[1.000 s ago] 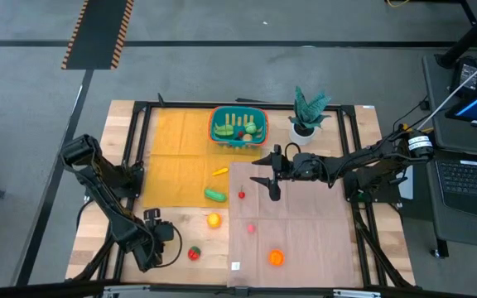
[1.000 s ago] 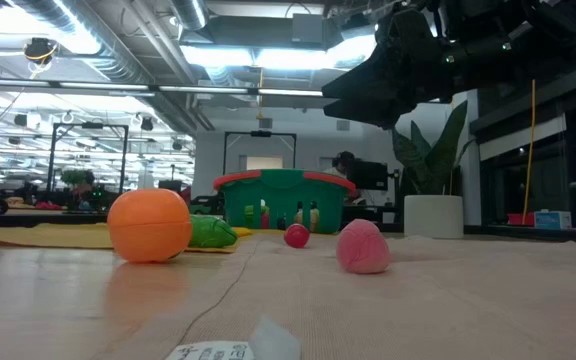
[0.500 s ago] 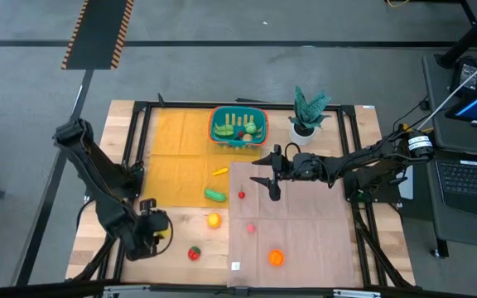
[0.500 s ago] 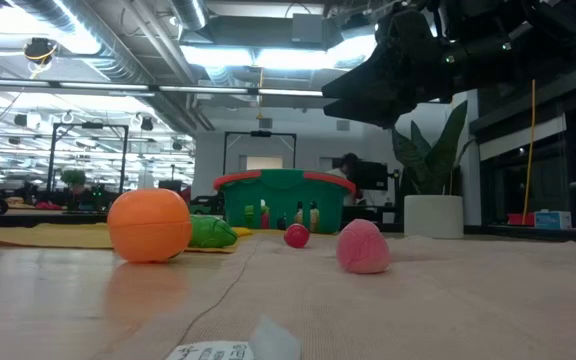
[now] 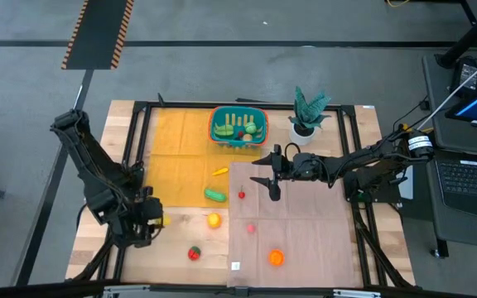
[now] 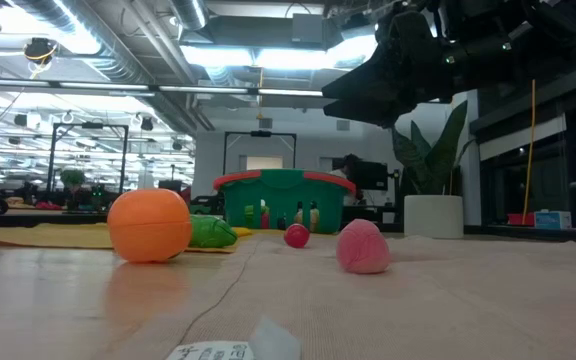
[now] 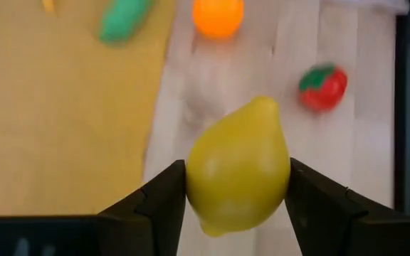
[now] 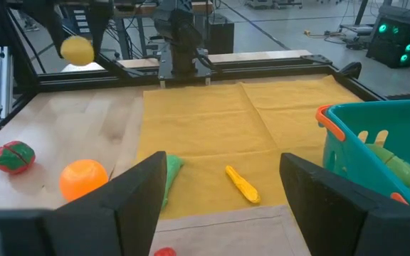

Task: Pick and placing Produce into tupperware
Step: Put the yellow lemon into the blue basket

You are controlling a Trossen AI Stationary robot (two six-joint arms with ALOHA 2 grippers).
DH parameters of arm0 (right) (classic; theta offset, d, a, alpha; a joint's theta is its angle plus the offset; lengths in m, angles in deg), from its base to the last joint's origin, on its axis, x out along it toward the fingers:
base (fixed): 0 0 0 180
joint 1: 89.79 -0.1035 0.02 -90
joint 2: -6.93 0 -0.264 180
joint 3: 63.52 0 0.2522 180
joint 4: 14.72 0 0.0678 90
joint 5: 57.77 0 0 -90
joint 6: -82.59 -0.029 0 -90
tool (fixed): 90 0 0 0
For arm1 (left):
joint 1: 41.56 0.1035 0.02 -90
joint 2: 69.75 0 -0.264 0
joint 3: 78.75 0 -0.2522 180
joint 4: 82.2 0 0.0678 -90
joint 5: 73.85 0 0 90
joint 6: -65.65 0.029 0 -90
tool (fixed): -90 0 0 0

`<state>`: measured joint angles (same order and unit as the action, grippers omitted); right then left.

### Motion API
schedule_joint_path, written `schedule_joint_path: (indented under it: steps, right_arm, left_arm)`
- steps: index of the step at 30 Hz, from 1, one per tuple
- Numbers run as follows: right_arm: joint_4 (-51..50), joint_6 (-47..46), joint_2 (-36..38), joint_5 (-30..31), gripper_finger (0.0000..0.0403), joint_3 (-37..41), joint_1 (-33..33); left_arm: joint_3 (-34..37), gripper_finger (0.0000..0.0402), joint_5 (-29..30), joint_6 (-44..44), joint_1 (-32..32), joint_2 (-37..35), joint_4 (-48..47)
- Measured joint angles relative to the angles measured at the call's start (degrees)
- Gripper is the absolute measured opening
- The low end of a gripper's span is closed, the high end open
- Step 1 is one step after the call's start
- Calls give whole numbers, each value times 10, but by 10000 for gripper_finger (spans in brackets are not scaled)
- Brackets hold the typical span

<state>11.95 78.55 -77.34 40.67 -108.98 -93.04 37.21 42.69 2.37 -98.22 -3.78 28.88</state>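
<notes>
One lemon [image 7: 238, 167] sits clamped between the left gripper's [image 7: 237, 186] two dark fingers [image 7: 164, 199], which press its sides about half apart; in the right wrist view the same lemon [image 8: 77, 49] hangs clear above the wood. From above, that gripper [image 5: 150, 219] is over the near-left part of the table [image 5: 172, 252], just in front of the yellow mat [image 5: 172, 157].

Loose produce lies nearby: an orange-yellow fruit [image 5: 213, 220] on the wood just right of the left gripper, a red strawberry-like piece with a green top [image 5: 194, 253] nearer the front edge, a green vegetable [image 5: 214, 195] and a small yellow-orange piece [image 5: 219, 172] on the mat. On the brown sheet [image 5: 305, 240] to the right lie a tiny red ball [image 5: 242, 194], a pink piece [image 5: 250, 228] and an orange [image 5: 276, 257] near the front.

The tupperware [image 5: 238, 126], teal with an orange-red rim, stands at the far edge of the mat and already holds several yellow and green pieces. A potted plant [image 5: 307, 112] stands just right of it.

The right gripper [image 5: 270, 175] hovers over the far-left corner of the brown sheet, near the red ball, its fingers [image 8: 130, 199] spread wide and holding nothing.
</notes>
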Motion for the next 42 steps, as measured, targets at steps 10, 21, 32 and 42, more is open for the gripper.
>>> schedule_joint_path:
  steps: [10,21,32,42]
  right_arm:
    - [0,3,0,0,275,0,0]
    - [6,-4,0,0,275,1,0]
    - [168,15,-15,-36,275,69,-12]
    - [171,15,-15,-36,275,76,-12]
  left_arm:
    - [40,196,225,50,-50,-1,83]
    - [171,196,427,169,-63,0,333]
    - [241,196,491,218,-47,0,467]
    - [246,196,550,216,33,0,479]
